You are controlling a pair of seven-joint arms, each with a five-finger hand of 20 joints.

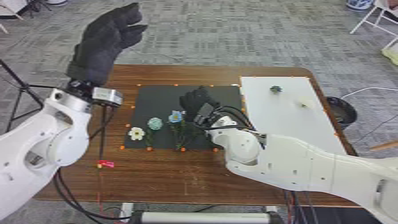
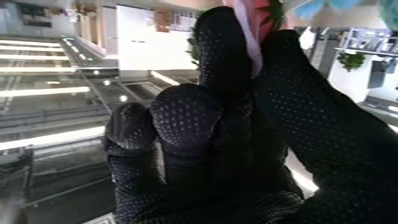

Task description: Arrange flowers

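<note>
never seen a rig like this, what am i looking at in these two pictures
This is a robot with two white arms, each ending in a black-gloved hand.

The head view looks down from the robot's head over a brown table. The left hand is raised, its fingers half curled. The right hand is above a black mat. On the mat lie a white flower, a pale green one and a blue one. To their right, a white board bears two small items, perhaps flowers too.

The other picture comes from a camera on the right wrist, looking along the glove. Something pink, apparently a flower, is pinched between finger and thumb.
</note>
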